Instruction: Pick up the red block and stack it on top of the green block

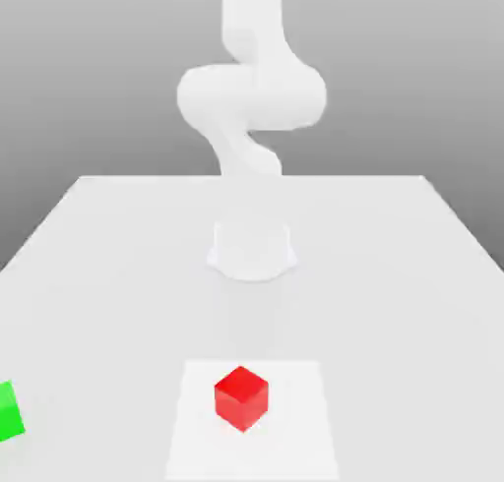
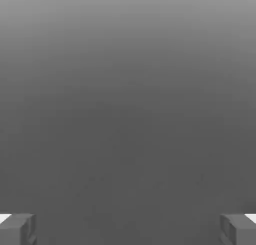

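A red block (image 1: 241, 396) sits on the white table (image 1: 118, 244), on a slightly brighter square patch near the front edge, in the exterior view. A green block (image 1: 9, 411) lies far toward that view's left, cut by the frame edge. In the hand view my gripper (image 2: 128, 230) is open, with its two grey fingertips (image 2: 18, 229) set wide apart and nothing between them; behind them is plain grey background. The arm rises from its base and leaves the exterior view at the top.
The arm's round white base (image 1: 252, 249) stands at the middle of the table, behind the red block. The arm's bent links (image 1: 251, 91) loom above it. The table's edges run along both sides.
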